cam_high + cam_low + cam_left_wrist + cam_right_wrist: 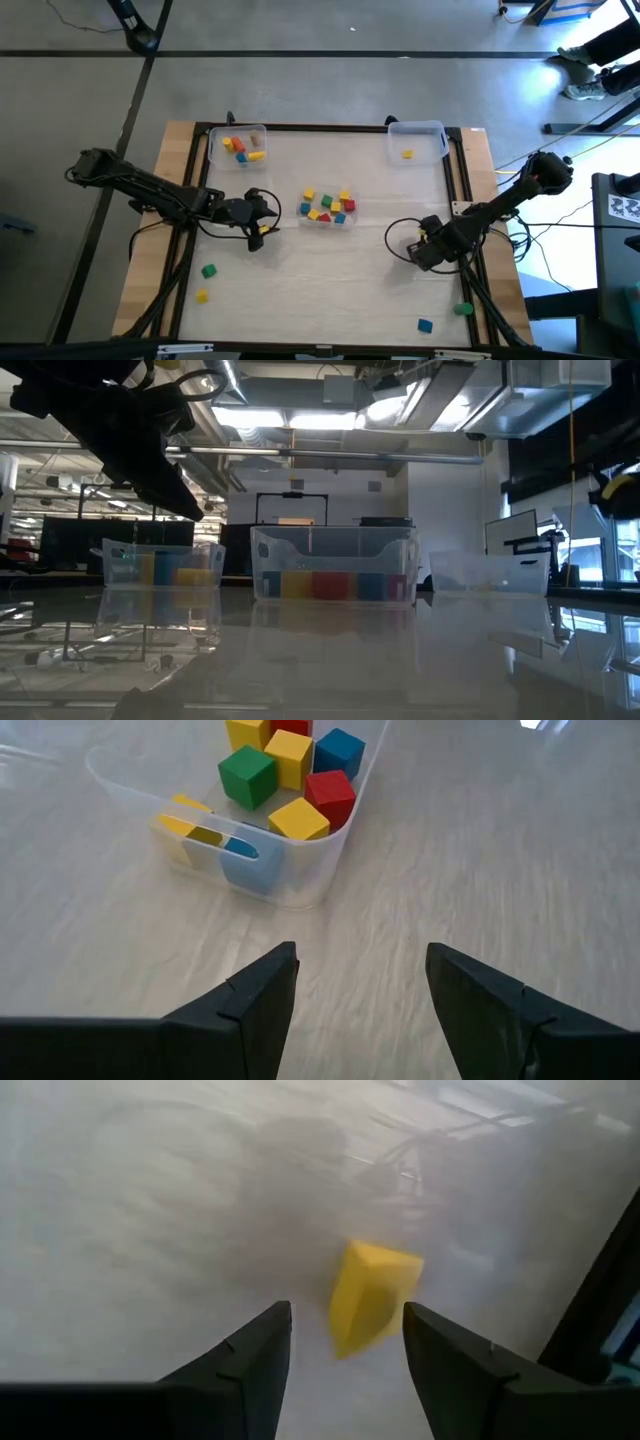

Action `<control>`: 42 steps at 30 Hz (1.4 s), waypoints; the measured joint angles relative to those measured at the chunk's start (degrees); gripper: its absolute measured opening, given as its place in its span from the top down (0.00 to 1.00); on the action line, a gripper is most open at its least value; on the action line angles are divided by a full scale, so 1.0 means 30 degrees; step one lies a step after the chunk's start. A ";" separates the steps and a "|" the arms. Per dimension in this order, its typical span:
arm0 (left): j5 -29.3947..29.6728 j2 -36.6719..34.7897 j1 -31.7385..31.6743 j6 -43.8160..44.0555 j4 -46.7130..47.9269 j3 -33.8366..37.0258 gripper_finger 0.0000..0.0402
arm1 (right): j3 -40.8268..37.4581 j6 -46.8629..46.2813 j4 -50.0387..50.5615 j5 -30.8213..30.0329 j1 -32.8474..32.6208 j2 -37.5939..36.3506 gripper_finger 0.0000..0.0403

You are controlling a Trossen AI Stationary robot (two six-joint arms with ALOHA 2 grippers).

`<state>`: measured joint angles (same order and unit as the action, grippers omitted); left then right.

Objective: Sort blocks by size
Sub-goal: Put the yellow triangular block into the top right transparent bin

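Blocks are what I am sorting, and the one that matters now is a yellow block (372, 1295) lying on the desk (330, 270) straight ahead of my right end effector (345, 1342), just beyond the fingertips and in line with the gap between them. It sits turned, one corner toward me, with no clear long axis. My right fingers stand apart, somewhat wider than the block, holding nothing and touching nothing. In the high view this end effector (428, 250) hangs low near the desk's right edge, so my right arm is plainly the nearer one. I judge that a short push forward and down would bring the block between the fingers.

My left end effector (360, 985) is also open and empty, fingers well spread, pointing at the middle clear bin (300, 885) that holds a heap of coloured cubes (290, 780). Farther out, two bins sit at the far side: the left one (238, 145) with several blocks, the right one (418, 140) with a single yellow one. Loose blocks lie near the front corners, a green one (208, 270) on the left and a blue one (425, 325) on the right.
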<state>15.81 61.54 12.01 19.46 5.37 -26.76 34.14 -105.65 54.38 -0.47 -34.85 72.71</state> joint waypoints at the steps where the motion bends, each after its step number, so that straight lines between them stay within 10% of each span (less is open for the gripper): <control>1: 0.0000 0.0000 0.0000 0.0000 0.0007 0.0000 0.48 | -0.0285 -0.0256 -0.0151 -0.0016 -0.0003 0.0000 0.53; 42: 0.0000 0.0000 0.0000 0.0226 -0.0008 0.0000 0.48 | 0.2461 0.4761 0.2070 -0.4034 0.0007 -0.0022 0.97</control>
<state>15.81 61.54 12.01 20.14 5.34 -26.76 41.52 -91.37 60.59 -12.57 -34.83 72.64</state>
